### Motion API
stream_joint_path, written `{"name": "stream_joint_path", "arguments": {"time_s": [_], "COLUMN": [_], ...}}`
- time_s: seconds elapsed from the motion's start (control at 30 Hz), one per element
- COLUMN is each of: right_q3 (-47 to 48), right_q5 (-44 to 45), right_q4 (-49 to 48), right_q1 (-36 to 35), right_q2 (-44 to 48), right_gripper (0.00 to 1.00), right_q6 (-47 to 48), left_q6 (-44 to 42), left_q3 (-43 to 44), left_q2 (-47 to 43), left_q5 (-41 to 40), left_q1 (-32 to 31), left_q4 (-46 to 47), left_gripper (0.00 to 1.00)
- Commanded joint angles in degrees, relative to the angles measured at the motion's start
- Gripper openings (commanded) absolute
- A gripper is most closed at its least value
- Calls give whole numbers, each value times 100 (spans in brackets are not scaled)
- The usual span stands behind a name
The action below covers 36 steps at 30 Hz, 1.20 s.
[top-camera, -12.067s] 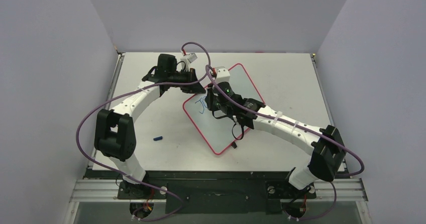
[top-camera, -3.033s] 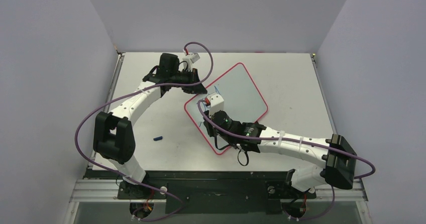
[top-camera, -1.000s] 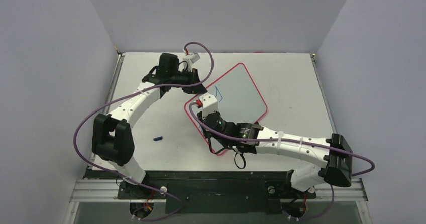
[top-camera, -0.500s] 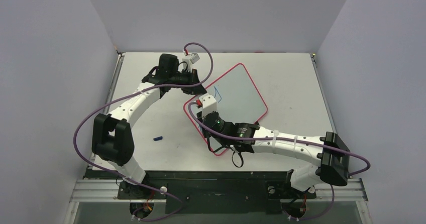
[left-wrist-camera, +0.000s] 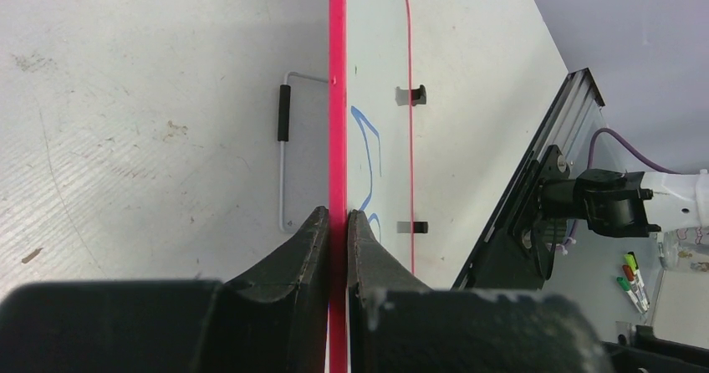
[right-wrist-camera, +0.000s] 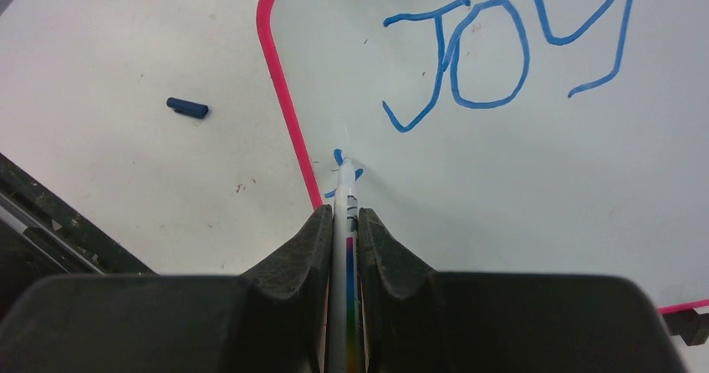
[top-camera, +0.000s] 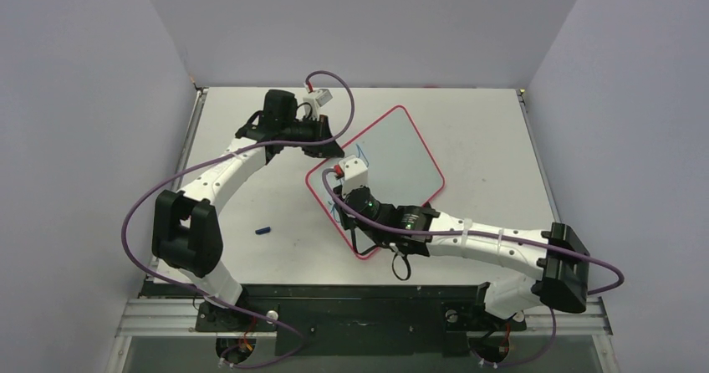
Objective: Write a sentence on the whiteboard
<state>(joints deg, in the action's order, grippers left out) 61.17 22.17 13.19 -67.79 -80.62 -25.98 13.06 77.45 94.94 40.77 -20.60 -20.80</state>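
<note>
The right gripper (right-wrist-camera: 344, 216) pinched the marker (right-wrist-camera: 344, 181), its tip touching the whiteboard (right-wrist-camera: 518, 189) at the corner below JOY (right-wrist-camera: 456, 59); the left gripper (left-wrist-camera: 336, 216) clamped its edge.

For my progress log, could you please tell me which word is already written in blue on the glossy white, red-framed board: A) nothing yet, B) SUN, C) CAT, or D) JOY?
D: the right wrist view shows the blue letters J, O, Y on the glossy white, red-framed whiteboard, just beyond the tip of the white marker clamped in the right end effector.
</note>
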Motion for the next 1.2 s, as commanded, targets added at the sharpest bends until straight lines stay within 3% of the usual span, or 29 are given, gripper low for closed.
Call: {"name": "stream_joint_path", "arguments": {"time_s": [0.0, 0.13, 0.47, 1.17], "right_q3": [271, -64, -521, -426], "right_q5": [415, 508, -193, -442], "right_q4": [-78, -211, -488, -598], "right_q1": [72, 256, 495, 425], "right_q2": [558, 867, 859, 253], "right_gripper": [0, 0, 0, 0], "right_q6": [-17, -157, -124, -47], "left_q6": [-242, -243, -243, -295], "left_q3": [64, 77, 86, 95], "left_q2": [-325, -322, -306, -322], "left_q5": [-16, -13, -3, -63], "left_q1": [-48, -41, -41, -41], "left_q4": [196, 191, 190, 137], "left_gripper": [0, 0, 0, 0]}}
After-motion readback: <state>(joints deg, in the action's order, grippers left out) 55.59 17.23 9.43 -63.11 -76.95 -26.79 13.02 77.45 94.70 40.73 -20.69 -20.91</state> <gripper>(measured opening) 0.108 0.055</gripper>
